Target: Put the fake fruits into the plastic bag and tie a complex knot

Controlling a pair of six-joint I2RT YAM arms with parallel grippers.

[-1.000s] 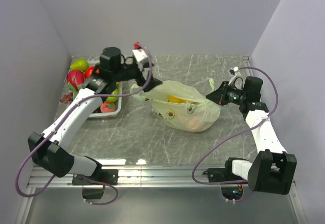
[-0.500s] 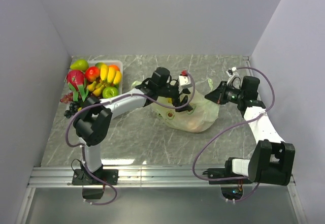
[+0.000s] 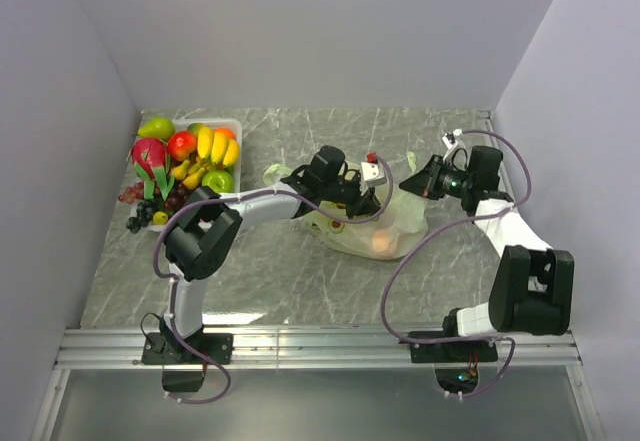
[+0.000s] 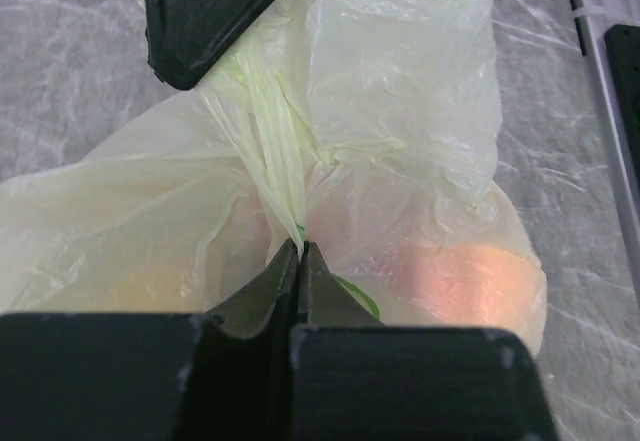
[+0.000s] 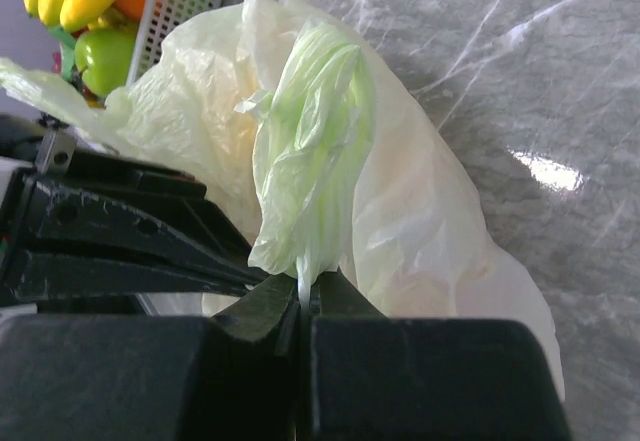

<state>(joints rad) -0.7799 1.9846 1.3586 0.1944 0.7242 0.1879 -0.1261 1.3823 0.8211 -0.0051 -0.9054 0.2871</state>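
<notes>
On the tabletop [image 3: 290,281], the left tool [image 4: 300,259] pinches the plastic bag [image 3: 400,225] by its twisted handle [image 4: 275,151], the right tool [image 5: 304,299] pinching its bunched right handle [image 5: 318,141].

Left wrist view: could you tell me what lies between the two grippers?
There, a twisted strand of the plastic bag runs from the left gripper to the right gripper.

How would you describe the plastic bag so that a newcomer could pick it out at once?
On the grey marbled table, look mid-table, right of the white tray piled with fake fruits. The plastic bag lies there, pinched by the left gripper and right gripper. It alone is pale green, crinkly and translucent.
</notes>
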